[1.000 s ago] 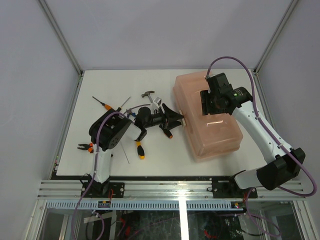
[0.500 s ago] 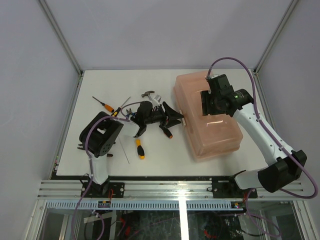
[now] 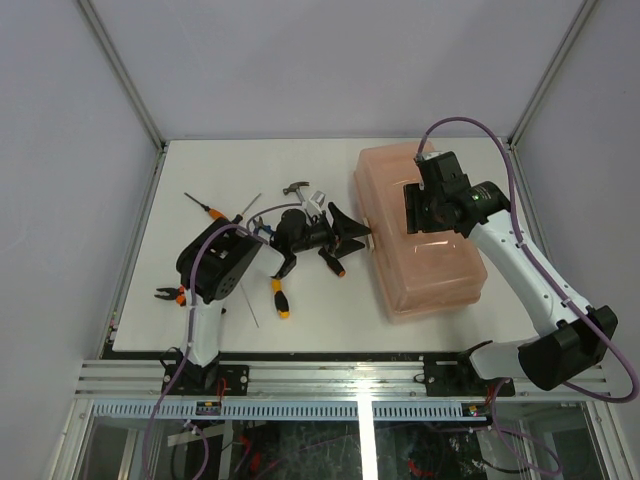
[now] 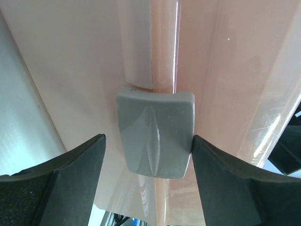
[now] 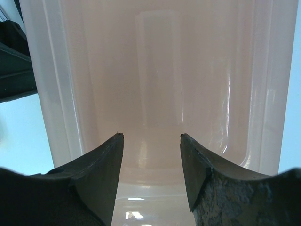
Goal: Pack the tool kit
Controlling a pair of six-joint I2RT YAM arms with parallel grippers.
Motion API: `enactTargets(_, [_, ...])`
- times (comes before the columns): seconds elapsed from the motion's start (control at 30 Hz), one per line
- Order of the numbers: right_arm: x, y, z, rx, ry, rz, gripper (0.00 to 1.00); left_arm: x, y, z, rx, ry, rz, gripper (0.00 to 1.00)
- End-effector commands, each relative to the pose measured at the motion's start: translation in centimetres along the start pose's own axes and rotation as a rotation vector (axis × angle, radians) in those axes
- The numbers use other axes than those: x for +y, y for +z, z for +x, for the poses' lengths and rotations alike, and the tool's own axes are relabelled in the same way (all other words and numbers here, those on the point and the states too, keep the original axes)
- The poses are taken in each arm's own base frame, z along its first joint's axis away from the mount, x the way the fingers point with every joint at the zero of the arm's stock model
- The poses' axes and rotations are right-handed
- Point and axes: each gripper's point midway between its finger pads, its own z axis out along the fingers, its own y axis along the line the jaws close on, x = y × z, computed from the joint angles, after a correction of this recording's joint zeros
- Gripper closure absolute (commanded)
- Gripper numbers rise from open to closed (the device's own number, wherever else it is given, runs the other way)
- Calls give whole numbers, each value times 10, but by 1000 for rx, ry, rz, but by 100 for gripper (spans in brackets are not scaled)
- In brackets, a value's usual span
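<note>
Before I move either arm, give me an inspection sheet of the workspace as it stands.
Surface: white table, tools loose on its left half.
Job's things: pink toolbox at right, lid down; hammer, orange screwdriver, yellow-black screwdriver and pliers all lie outside it.
Clutter: nothing seen.
Grippers: left gripper, jaws open either side of the grey latch; right gripper, jaws open over the lid.
Cables: right purple cable loops high behind the right gripper; left purple cable curls near the pliers.
Surroundings: grey walls; metal rail at the near edge.
</note>
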Motion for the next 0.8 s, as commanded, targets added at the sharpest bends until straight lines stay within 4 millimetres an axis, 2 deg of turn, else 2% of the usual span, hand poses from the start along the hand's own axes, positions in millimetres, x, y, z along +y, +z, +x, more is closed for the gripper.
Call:
enactTargets(0.0, [-15,2,84,354,-57,67,42,19,9,4,-23,-4,-16,29])
enactTargets(0.2, [-12,6,86,370,-57,57,42,-12,9,2,-24,-16,117,30])
enactTargets(0.4, [-11,7,88,376,-54,53,42,-34,9,7,9,-34,230,31])
enactTargets(0.57, [-12,8,92,387,-54,54,42,-61,6,11,45,-31,330,31])
enactTargets(0.7, [-12,9,95,389,-52,54,42,-75,4,16,69,-14,370,37])
enactTargets(0.77, [-12,9,95,391,-53,53,42,-76,4,19,75,-17,378,43])
